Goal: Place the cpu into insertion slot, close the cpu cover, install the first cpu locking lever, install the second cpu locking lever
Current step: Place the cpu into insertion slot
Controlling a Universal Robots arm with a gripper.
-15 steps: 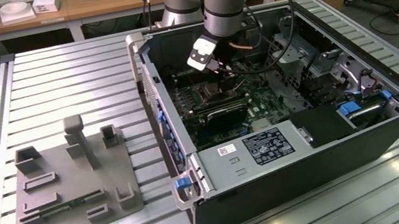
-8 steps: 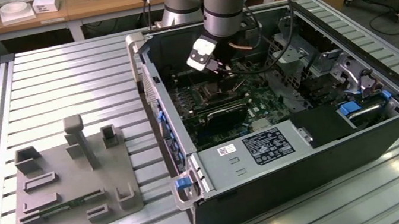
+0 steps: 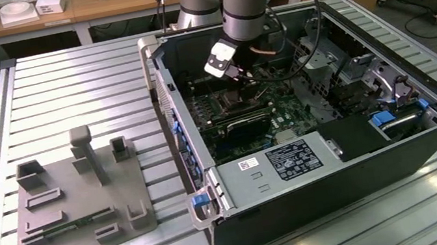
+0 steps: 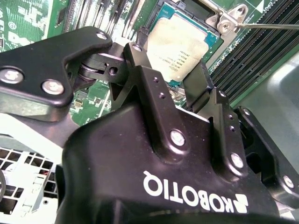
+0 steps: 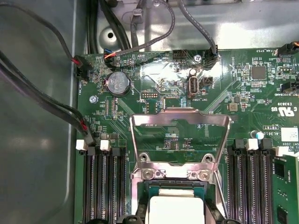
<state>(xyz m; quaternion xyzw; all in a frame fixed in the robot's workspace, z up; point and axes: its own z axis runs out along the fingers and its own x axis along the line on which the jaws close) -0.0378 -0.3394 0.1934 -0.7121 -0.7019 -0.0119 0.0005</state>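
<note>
Arm reaches down into the open computer case [image 3: 320, 208], which lies on its side on the slatted table [image 3: 63, 88] so the motherboard faces up. In the second wrist view the gripper [image 4: 167, 61] is part open around the cpu [image 4: 180, 42], one finger beside each of two opposite edges, not gripping it. I judge the cpu is in or just over the insertion slot [image 5: 175, 185]; I cannot tell whether it is fully seated. The cpu cover [image 5: 180, 117] stands flipped back on its hinge, leaving the socket open from above. One thin locking lever [image 4: 268, 25] lies swung out to the side, clear of the cover's tab. Counts: one cpu, one cover, one lever rod that I can make out, two banks of memory slots [image 5: 103, 186] flanking the socket, one coin cell [image 5: 117, 84], and one grey fixture plate [image 3: 74, 211] on the table beside the case.
</note>
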